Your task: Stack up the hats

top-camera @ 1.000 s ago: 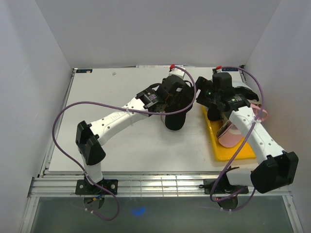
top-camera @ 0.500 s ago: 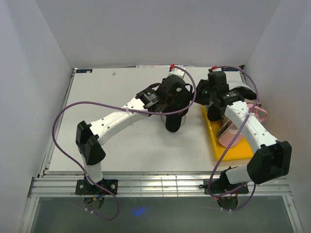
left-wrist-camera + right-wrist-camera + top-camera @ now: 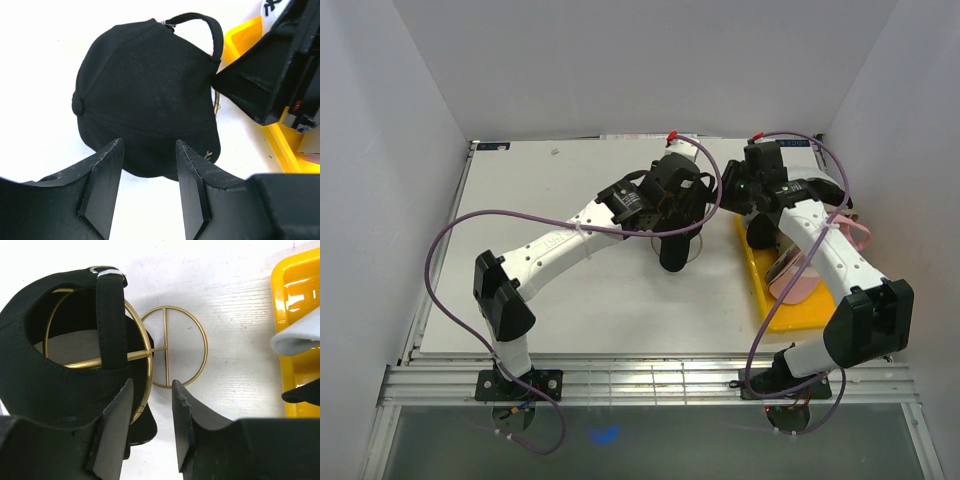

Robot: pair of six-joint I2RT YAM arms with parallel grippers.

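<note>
A black hat (image 3: 145,95) sits on the gold wire stand (image 3: 172,347) at mid-table, also seen from above as the black hat (image 3: 672,250). My left gripper (image 3: 148,145) hovers just short of the hat's crown, open, with nothing between its fingers. My right gripper (image 3: 152,385) is at the hat's open back, near the strap (image 3: 110,315). Its jaws stand apart, with the stand's gold ring and the hat's edge by the left finger (image 3: 112,430). A pink hat (image 3: 795,280) and another black hat (image 3: 760,235) lie on the yellow tray (image 3: 782,318).
The yellow tray (image 3: 295,290) lies right of the stand and holds a pale hat (image 3: 295,342). Both grippers (image 3: 678,205) (image 3: 748,205) crowd close around the stand. White walls enclose the table on three sides.
My right arm has swung its elbow leftward and its gripper has edged closer to the black hat on the stand. The left arm has barely moved.
</note>
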